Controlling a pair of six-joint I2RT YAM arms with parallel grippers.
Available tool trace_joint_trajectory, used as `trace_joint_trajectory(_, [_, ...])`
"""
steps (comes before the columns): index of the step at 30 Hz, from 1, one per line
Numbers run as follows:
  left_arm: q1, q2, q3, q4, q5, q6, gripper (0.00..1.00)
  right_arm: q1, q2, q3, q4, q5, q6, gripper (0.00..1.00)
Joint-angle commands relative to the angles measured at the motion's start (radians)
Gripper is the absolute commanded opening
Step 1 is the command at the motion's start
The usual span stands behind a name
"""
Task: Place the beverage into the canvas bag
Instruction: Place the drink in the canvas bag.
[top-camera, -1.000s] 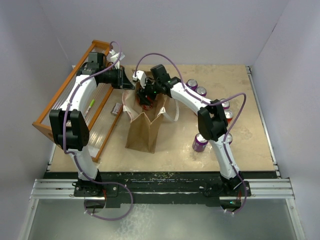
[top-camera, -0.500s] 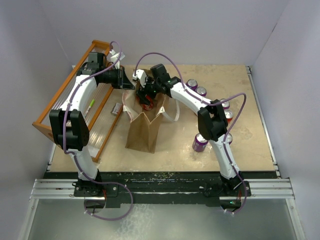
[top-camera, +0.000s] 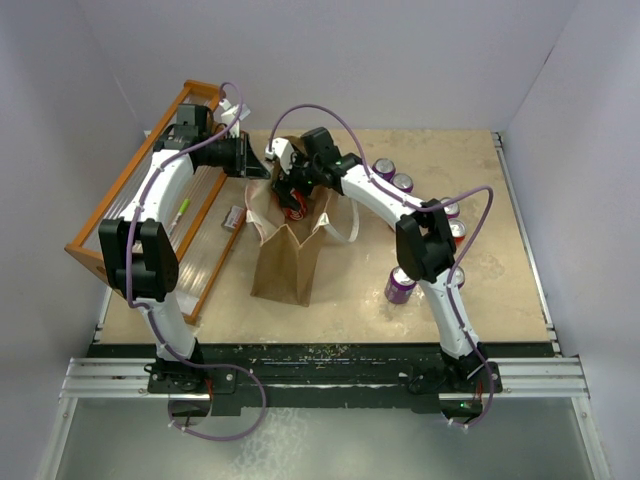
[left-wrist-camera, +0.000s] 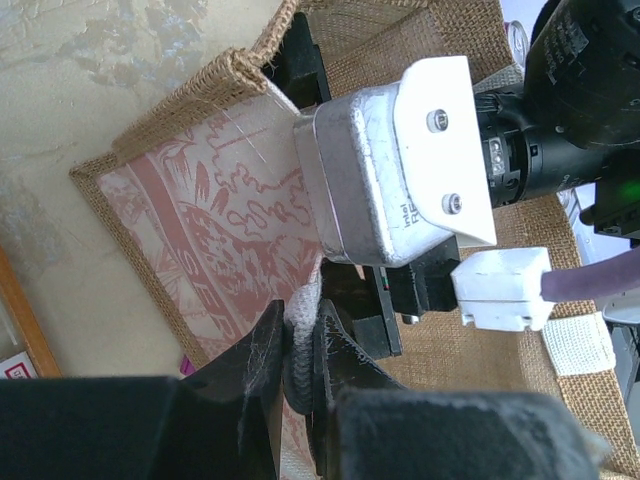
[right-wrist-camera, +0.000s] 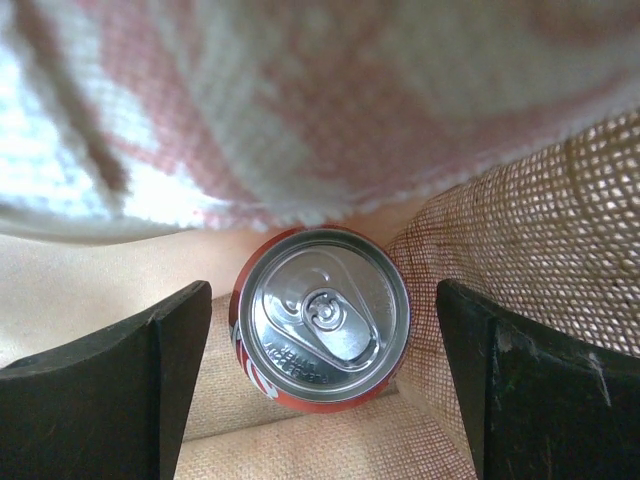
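The tan canvas bag (top-camera: 283, 255) stands open at mid-table. My left gripper (top-camera: 262, 168) is shut on one white handle (left-wrist-camera: 297, 345) and holds the left rim up; the left wrist view shows the printed lining (left-wrist-camera: 215, 235). My right gripper (top-camera: 291, 190) reaches into the bag's mouth from above. In the right wrist view it (right-wrist-camera: 322, 298) is open, with a red beverage can (right-wrist-camera: 320, 330) standing upright on the bag's floor between the fingers (right-wrist-camera: 110, 400), touching neither. The burlap wall (right-wrist-camera: 520, 230) is close on the right.
An orange slatted rack (top-camera: 120, 215) lies at the left, with a small packet (top-camera: 233, 217) beside it. Purple cans (top-camera: 400, 285) (top-camera: 386, 167) and red cans (top-camera: 456, 232) stand right of the bag. The right arm's wrist camera (left-wrist-camera: 400, 170) fills the bag's mouth.
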Motion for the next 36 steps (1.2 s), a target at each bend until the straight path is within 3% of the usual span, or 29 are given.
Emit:
trace_joint_trajectory(1, [-0.016, 0.011, 0.02, -0.028, -0.002, -0.016, 0.12, -0.014, -0.082, -0.014, 0.082, 0.032, -0.021, 0.94])
trace_joint_trajectory(19, [-0.047, -0.007, 0.023, -0.001, -0.05, -0.087, 0.13, -0.013, -0.215, -0.084, 0.094, -0.08, 0.004, 0.91])
trace_joint_trajectory(36, [-0.046, -0.025, 0.038, 0.033, -0.014, -0.159, 0.15, -0.015, -0.401, -0.157, 0.075, -0.08, 0.036, 0.76])
